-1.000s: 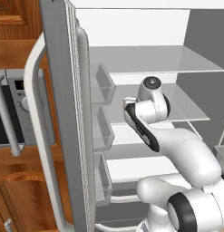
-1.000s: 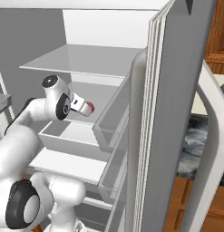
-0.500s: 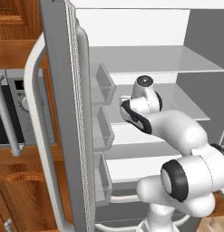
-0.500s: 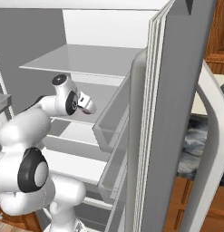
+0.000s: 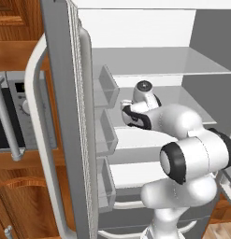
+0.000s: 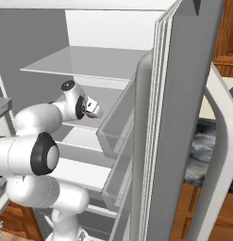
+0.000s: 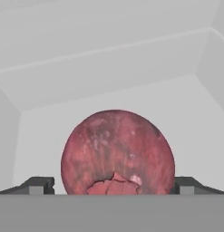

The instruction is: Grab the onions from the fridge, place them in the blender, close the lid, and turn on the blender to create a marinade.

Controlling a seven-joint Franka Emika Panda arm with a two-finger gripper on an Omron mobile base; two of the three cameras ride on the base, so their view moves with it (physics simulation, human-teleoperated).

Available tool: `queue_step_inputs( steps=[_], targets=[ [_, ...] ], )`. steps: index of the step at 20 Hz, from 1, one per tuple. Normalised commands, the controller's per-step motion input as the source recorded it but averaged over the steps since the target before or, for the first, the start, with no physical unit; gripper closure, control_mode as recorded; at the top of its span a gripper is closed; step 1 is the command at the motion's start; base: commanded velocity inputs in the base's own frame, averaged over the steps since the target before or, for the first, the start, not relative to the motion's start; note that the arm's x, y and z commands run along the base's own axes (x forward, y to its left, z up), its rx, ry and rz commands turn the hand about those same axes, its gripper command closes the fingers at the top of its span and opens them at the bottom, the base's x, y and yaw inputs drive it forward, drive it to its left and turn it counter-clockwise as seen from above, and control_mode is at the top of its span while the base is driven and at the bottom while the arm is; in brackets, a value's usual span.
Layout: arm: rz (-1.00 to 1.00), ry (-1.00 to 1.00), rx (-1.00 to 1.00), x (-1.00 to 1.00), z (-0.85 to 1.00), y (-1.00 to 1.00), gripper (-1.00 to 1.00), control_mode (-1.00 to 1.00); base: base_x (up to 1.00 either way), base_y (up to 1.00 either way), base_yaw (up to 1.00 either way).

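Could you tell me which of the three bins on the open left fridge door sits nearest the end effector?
The top bin: it sits just beside the end effector at that shelf's height, whereas the middle bin and bottom bin hang well below it.

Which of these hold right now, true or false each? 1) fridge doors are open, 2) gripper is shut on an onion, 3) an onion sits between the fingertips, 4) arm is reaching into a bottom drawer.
1) The fridge doors are open. True: both base views look past open doors at the white shelves.
2) The gripper is shut on an onion. False: its jaws stand wide open.
3) An onion sits between the fingertips. True: in the hand view the red-purple ball lies centred between the two dark tips, on a white shelf.
4) The arm is reaching into a bottom drawer. False: the hand is at a middle shelf, above the drawers.
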Motion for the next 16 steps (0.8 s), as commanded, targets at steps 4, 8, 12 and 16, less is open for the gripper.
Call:
queue_step_inputs(
  steps=[4, 8, 12, 16],
  targets=[
    [0.00, 0.00, 0.00, 0.27, -0.04, 0.00, -1.00, -1.00, 0.00, 0.00, 0.00],
    [0.00, 0.00, 0.00, 0.06, -0.20, 0.00, 1.00, -1.00, 0.00, 0.00, 0.00],
    [0.00, -0.03, 0.00, 0.00, -0.13, -0.02, 1.00, -1.00, 0.00, 0.00, 0.00],
    [0.00, -0.08, 0.00, -0.07, 0.00, -0.02, 1.00, -1.00, 0.00, 0.00, 0.00]
  ],
)
